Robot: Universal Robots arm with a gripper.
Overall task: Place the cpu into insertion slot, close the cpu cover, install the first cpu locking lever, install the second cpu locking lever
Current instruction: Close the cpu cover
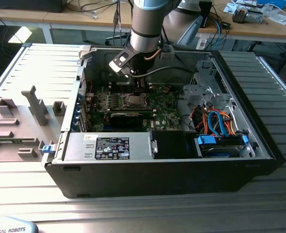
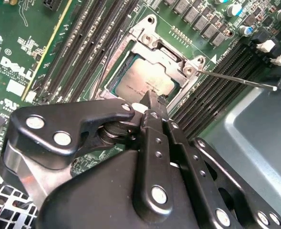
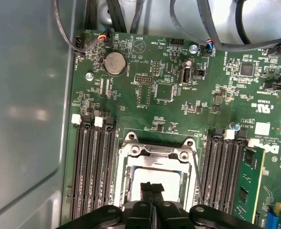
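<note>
In the second wrist view the gripper (image 2: 150, 99) hides the side of the insertion slot (image 2: 152, 45) beneath it and one corner of the cpu (image 2: 140, 83). In the first wrist view the picture's edge cuts off the gripper body and the slot side under the closed fingertips (image 3: 146, 188). In the exterior view the gripper (image 1: 139, 86) covers part of the slot (image 1: 133, 102); detail inside it is too small to tell.
</note>
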